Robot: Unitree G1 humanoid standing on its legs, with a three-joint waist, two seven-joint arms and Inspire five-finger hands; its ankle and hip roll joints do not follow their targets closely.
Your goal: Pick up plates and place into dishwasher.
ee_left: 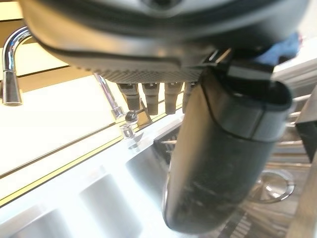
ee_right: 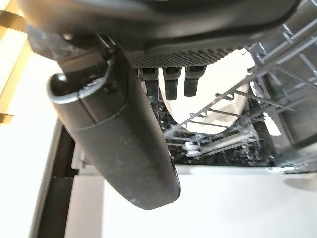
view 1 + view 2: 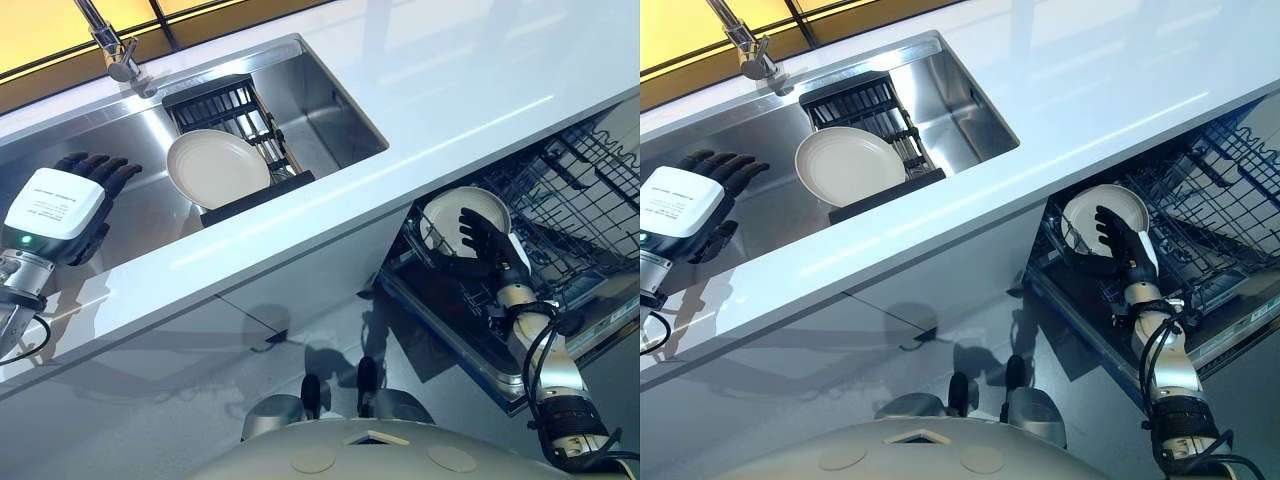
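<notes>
A: Kitchen here: white glossy countertop (image 3: 450,90) with a stainless steel sink (image 3: 330,110) set in it, and a chrome tap (image 3: 112,45) at 11 o'clock.

B: Plates?

A: I see one round white plate (image 3: 215,167) leaning in the black dish rack (image 3: 240,110) inside the sink. A second white plate (image 3: 1105,215) stands in the dark wire dishwasher rack (image 3: 1210,200), pulled out below the counter at 3 o'clock.

B: Right hand?

A: My right hand (image 3: 1125,243) is down at that second plate, its fingers (image 2: 171,82) straight and loose against the plate face, not clamped round it.

B: Left?

A: My left hand (image 3: 75,200) hovers over the sink at 9 o'clock, well apart from the sink plate, fingers spread and holding nothing.
</notes>
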